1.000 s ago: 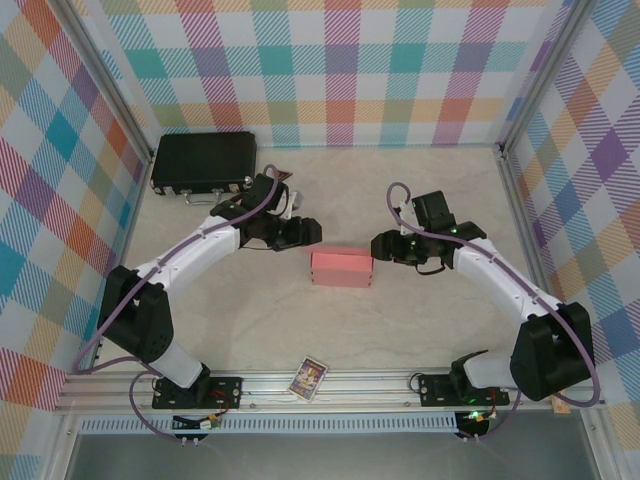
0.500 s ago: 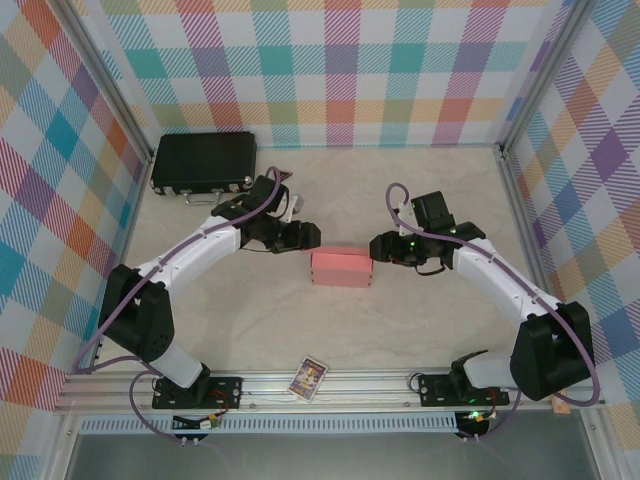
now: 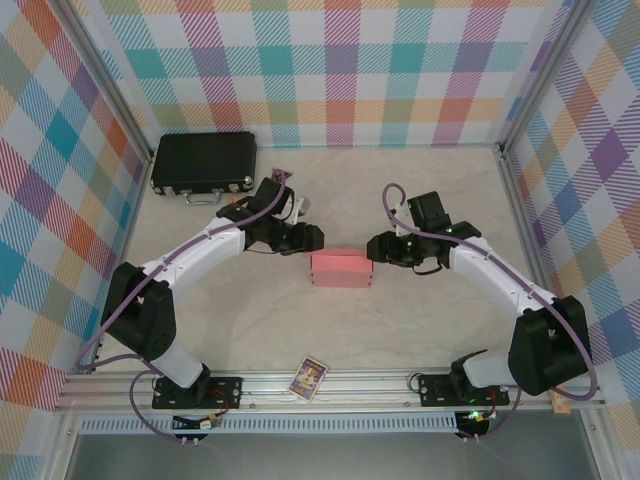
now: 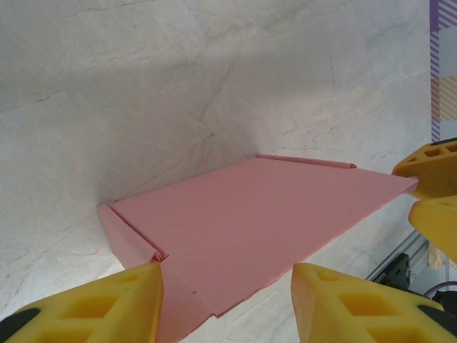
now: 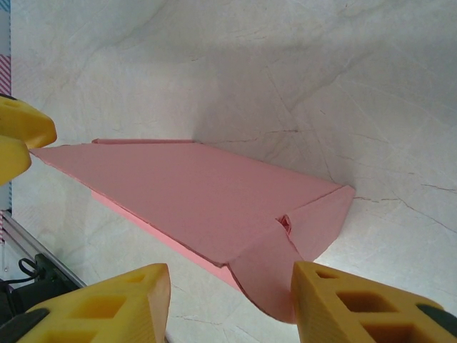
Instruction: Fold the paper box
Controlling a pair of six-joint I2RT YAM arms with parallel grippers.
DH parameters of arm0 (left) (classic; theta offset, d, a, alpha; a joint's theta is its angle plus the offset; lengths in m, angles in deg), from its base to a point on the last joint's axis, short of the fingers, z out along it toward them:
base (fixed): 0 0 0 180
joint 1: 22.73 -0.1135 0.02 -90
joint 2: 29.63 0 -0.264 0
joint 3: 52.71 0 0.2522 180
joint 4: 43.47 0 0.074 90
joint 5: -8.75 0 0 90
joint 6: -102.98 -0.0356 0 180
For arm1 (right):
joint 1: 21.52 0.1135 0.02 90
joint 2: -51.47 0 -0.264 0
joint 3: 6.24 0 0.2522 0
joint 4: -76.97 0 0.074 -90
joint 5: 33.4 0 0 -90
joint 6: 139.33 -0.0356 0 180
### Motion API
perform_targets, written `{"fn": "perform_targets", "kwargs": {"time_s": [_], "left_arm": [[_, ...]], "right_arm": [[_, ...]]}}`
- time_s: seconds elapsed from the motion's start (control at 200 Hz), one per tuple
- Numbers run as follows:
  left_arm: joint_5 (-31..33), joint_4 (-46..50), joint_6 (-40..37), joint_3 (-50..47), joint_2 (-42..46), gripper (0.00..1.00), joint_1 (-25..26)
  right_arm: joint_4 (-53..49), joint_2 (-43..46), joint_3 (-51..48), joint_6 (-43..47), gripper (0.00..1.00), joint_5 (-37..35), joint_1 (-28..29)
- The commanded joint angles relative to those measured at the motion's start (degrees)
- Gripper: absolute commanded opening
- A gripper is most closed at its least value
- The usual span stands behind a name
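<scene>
Paper box (image 3: 341, 268) at mid-table (image 3: 430, 180), lying flat and pink, top panel standing open. Black case (image 3: 203, 162) at far left corner, lid shut, well apart from the box. Small picture card (image 3: 308, 378) at near edge, by the rail.

Left gripper (image 3: 312, 238) reaching in from the left, just beside the box's left end; right gripper (image 3: 372, 248) mirrored at the right end. Both arms bent at the elbow, angled inward.

From left wrist: left gripper (image 4: 225, 286) fingers spread wide, box (image 4: 264, 214) end between them, end flap half-tucked. From right wrist: right gripper (image 5: 228, 286) fingers likewise apart, a curled flap loose at the box (image 5: 193, 193) end.

Contact between pads and card: cannot tell. Finger bases cut off by lower frame edge.
</scene>
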Motion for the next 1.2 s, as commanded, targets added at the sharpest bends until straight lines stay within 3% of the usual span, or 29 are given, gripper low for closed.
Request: {"fn": "perform_targets", "kwargs": {"time_s": [0.0, 0.58, 1.015, 1.195], "left_arm": [[-1.33, -0.96, 1.33, -0.48, -1.17, 0.50, 0.68], [0.29, -2.98, 4.42, -0.87, -2.26, 0.49, 1.29], [2.25, -1.06, 5.38, -0.15, -2.31, 0.46, 1.29], [3.96, 1.51, 4.19, 0.26, -1.78, 0.49, 1.29]], "right_arm": [[1.38, -0.60, -0.64, -1.28, 0.48, 1.36, 0.47], [4.68, -0.87, -2.77, -6.93, 0.43, -0.36, 1.41], [6.17, 0.76, -3.95, -10.84, 0.37, -4.41, 1.40], [6.36, 0.96, -4.33, -11.18, 0.36, -4.97, 1.42]]}}
